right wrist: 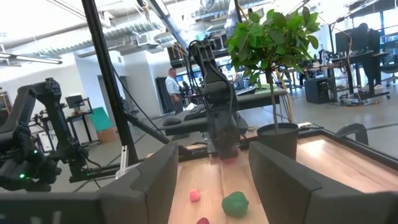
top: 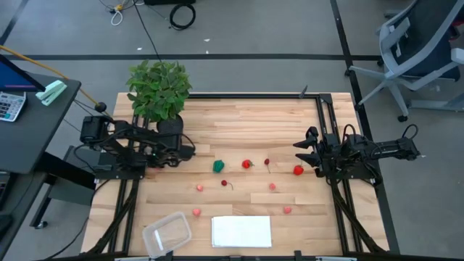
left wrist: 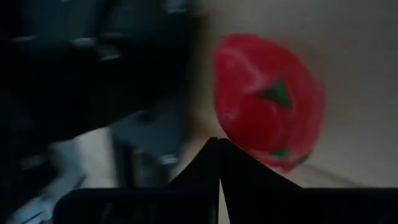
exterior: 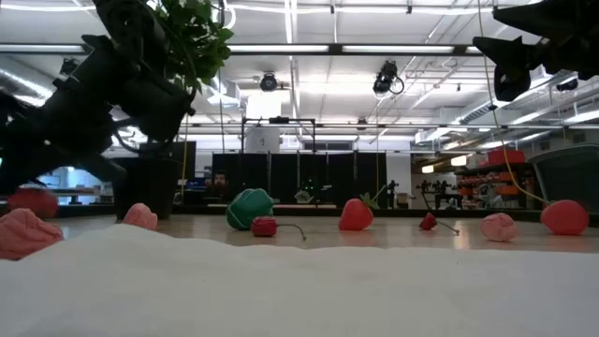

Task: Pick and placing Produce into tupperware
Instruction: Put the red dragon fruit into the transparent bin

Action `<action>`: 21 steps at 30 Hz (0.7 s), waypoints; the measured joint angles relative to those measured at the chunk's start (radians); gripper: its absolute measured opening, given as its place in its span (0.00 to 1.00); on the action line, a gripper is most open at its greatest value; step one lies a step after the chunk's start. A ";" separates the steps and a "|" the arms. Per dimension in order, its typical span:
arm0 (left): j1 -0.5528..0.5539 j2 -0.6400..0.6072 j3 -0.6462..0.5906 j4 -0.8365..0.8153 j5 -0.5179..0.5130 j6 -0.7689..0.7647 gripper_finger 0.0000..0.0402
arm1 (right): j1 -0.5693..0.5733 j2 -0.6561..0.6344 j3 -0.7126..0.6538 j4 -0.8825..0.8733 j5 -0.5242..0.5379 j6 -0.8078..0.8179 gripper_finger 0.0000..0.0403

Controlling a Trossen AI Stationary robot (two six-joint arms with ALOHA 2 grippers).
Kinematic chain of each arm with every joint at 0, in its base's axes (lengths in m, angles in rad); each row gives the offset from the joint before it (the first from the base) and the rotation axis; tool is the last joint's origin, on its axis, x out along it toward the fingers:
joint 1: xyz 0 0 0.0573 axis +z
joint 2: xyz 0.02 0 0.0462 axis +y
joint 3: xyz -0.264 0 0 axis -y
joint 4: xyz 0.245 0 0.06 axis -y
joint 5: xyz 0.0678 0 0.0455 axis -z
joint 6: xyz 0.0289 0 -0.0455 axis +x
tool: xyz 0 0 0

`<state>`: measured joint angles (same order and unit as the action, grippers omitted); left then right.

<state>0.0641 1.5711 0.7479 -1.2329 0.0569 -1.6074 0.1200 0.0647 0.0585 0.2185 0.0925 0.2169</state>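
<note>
Small produce pieces lie scattered on the wooden table: a green one (top: 218,166), red ones (top: 246,164) (top: 298,170), pink ones (top: 199,188) (top: 272,186) and stemmed cherries (top: 225,183). The clear tupperware (top: 167,232) stands near the table's near-left corner, with no gripper near it. My left gripper (top: 185,152) is shut beside the plant pot, its tips (left wrist: 219,142) right at a red tomato-like piece (left wrist: 267,102). My right gripper (top: 303,154) is open at the table's right side and raised (exterior: 524,56); the red piece lies just beside it. My left gripper has its shut fingertips (left wrist: 211,155) at the edge of the red tomato-like piece (left wrist: 249,140), which fills only part of its wrist view. Whether they touch it, I cannot tell.
A leafy potted plant (top: 159,90) stands at the far left, close behind the left arm. A flat white sheet (top: 241,230) lies at the near edge beside the tupperware. Black rails (top: 322,116) border the table. People and desks show in the room beyond.
</note>
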 joint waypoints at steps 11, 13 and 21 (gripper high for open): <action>-0.019 0.000 0.000 0.211 -0.069 0.125 0.03 | 0.000 0.000 0.000 0.000 0.000 -0.007 0.51; -0.019 0.000 0.000 0.201 -0.139 0.220 0.01 | 0.000 0.000 0.000 0.000 0.000 -0.007 0.51; -0.019 0.000 0.000 0.212 -0.165 0.624 0.09 | 0.000 0.000 0.000 0.000 0.000 -0.008 0.51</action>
<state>0.0456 1.5711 0.7483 -1.0211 -0.1083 -0.9832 0.1202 0.0647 0.0586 0.2184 0.0929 0.2092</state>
